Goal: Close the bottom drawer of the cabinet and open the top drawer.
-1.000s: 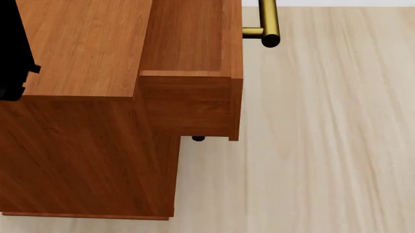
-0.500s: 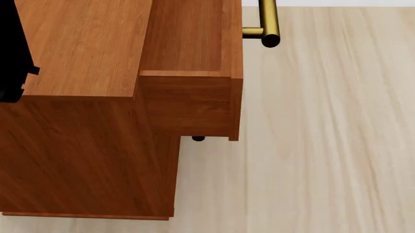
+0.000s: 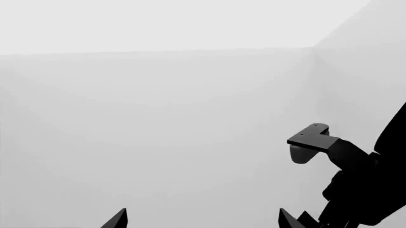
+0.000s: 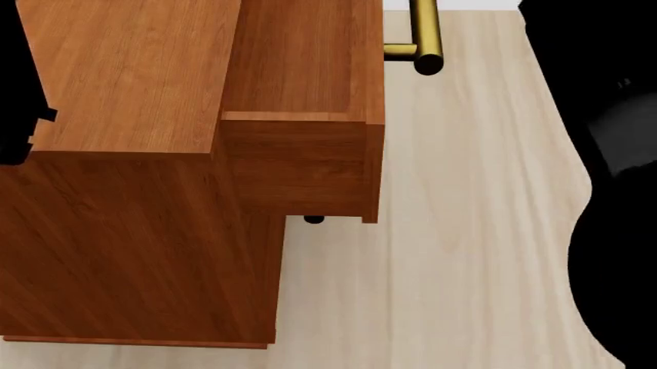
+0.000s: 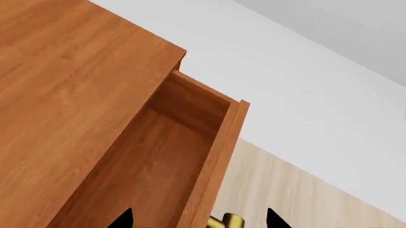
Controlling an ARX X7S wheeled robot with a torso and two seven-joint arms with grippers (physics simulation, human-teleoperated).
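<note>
The cabinet [image 4: 123, 84] is seen from above in the head view. Its top drawer [image 4: 298, 61] is pulled out to the right, and the brass handle [image 4: 423, 34] shows beyond its front. The bottom drawer is hidden under it; only a dark handle end [image 4: 314, 219] pokes out below. My right gripper [image 5: 199, 219] is open, with its fingertips either side of the top drawer's front panel [image 5: 219, 156] and brass handle [image 5: 229, 221]. My left gripper [image 3: 203, 221] is open and empty, facing a blank grey wall.
Pale wood floor [image 4: 472, 231] lies right of the cabinet. My right arm [image 4: 611, 154] is a large black shape at the head view's right edge. My left arm [image 4: 15, 92] is at the left edge, over the cabinet top. A white wall [image 5: 304, 85] is behind.
My right arm has come into the head view at the right edge. The cabinet and the open top drawer have not moved.
</note>
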